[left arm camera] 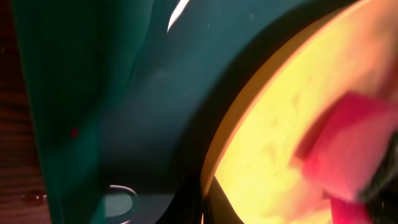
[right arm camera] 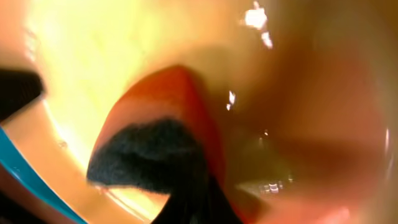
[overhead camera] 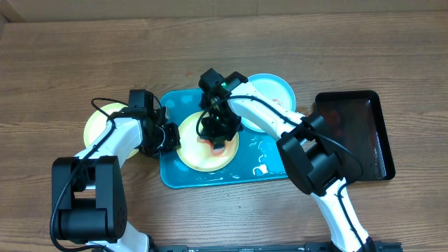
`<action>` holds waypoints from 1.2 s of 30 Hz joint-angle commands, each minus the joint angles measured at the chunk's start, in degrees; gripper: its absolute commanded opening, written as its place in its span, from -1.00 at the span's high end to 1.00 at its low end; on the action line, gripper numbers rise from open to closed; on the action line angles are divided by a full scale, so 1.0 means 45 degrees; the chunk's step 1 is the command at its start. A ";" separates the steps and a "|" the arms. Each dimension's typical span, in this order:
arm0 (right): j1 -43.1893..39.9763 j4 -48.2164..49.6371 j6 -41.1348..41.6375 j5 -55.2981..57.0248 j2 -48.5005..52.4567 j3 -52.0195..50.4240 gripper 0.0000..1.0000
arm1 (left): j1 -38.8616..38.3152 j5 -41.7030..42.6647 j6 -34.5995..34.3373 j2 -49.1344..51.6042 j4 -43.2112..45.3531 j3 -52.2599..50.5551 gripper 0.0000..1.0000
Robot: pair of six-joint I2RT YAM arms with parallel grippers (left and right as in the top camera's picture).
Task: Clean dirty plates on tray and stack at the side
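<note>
A yellow-green plate (overhead camera: 199, 150) lies in the middle of the teal tray (overhead camera: 210, 178). My left gripper (overhead camera: 170, 138) is shut on this plate's left rim; the left wrist view shows a dark finger (left arm camera: 217, 205) over the yellow plate (left arm camera: 280, 143) edge, above the tray (left arm camera: 124, 93). My right gripper (overhead camera: 218, 131) is shut on a red sponge (overhead camera: 220, 145) with a black scouring side (right arm camera: 146, 155), pressed on the plate (right arm camera: 93, 50). A second yellow-green plate (overhead camera: 98, 122) lies on the table left of the tray. A light blue plate (overhead camera: 273, 91) sits at the tray's far right corner.
A smaller black tray (overhead camera: 353, 136) stands on the wooden table to the right. White foam or water spots (overhead camera: 260, 168) lie on the teal tray's right part. Both arms reach in from the near edge of the table.
</note>
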 commanded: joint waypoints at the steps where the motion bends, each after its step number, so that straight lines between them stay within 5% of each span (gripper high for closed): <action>1: 0.0039 -0.0816 -0.0185 0.1724 0.0078 0.0282 0.92 | -0.0005 -0.1258 0.0053 0.0029 -0.0525 0.0180 0.92; 10: -0.0442 -0.1180 0.0821 0.4201 -0.2701 0.1661 0.92 | -0.0039 -0.2205 0.0053 -0.0899 -0.1622 0.1166 0.91; 22: -0.4779 -0.1248 0.0806 0.1554 -0.7169 0.2302 0.92 | -0.0617 -0.2487 0.0486 -0.4265 -0.2001 0.1311 0.92; 36: -0.6339 -0.1817 0.0758 0.1583 -0.7490 0.2302 0.92 | -0.5241 -1.1157 -0.0457 -0.5051 -0.4114 0.2399 0.92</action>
